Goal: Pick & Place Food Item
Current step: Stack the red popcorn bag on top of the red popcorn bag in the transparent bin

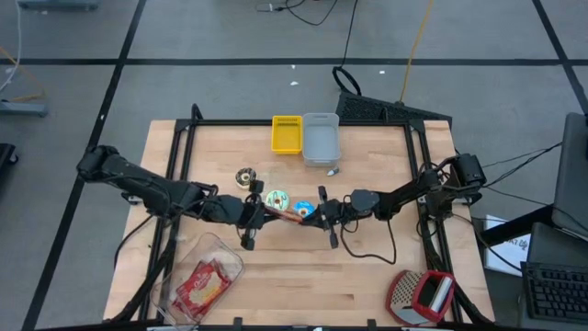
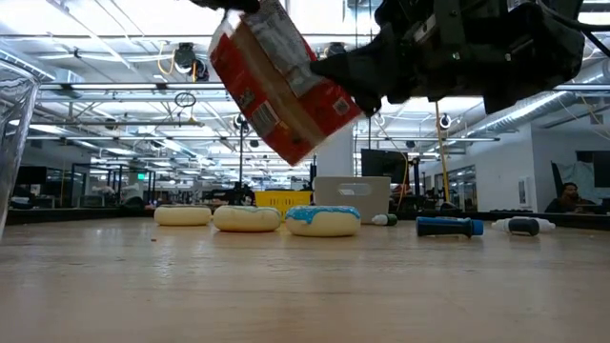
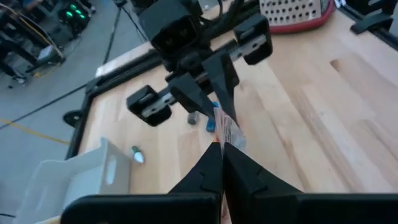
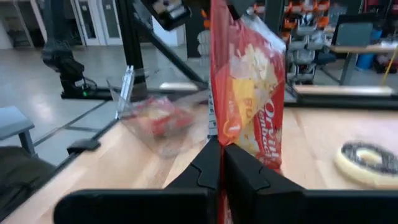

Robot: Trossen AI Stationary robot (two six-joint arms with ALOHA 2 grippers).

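3 donuts (image 2: 248, 217), grey bin (image 1: 321, 138), yellow bin (image 1: 287, 133), grater (image 1: 421, 296).

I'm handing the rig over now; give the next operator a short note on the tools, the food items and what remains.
Left tool: shut on the red popcorn bag.
Right tool: shut on the same bag, held above the table centre between both arms.
Clear plastic bin, front left, already holds another red packet.
Three toy donuts lie mid-table.
Done: bag lifted.
Left: placing it, probably in the bin.

even overhead light, soft shadows, bright backlit ceiling strips in the low view, blurred wrist-view backgrounds
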